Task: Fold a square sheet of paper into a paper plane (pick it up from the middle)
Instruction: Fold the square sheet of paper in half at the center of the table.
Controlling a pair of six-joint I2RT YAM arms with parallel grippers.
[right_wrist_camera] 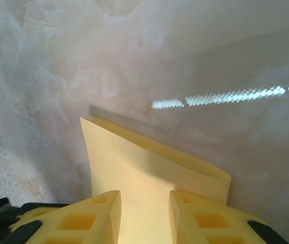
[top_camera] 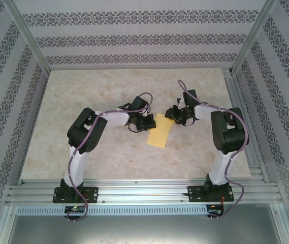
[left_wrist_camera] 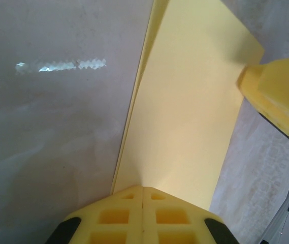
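Folded yellow sheet of paper [top_camera: 159, 131] on table [top_camera: 83, 91]; left tool [left_wrist_camera: 142, 189] pressed together at its edge, right tool [right_wrist_camera: 144, 197] spread above it.

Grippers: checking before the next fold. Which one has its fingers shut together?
The left gripper: fingers meet, tips at the yellow sheet; the right gripper's stand apart.

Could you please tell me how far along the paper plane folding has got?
Done: the yellow square sheet of paper is doubled over into a rectangle, with two layers showing and the fold rounded, not creased flat. In hand: the left gripper, shut, sits at one edge, and the right gripper, jaws apart, is over the opposite side. Left: flattening that crease, then all the nose and wing folds; no dart shape yet.
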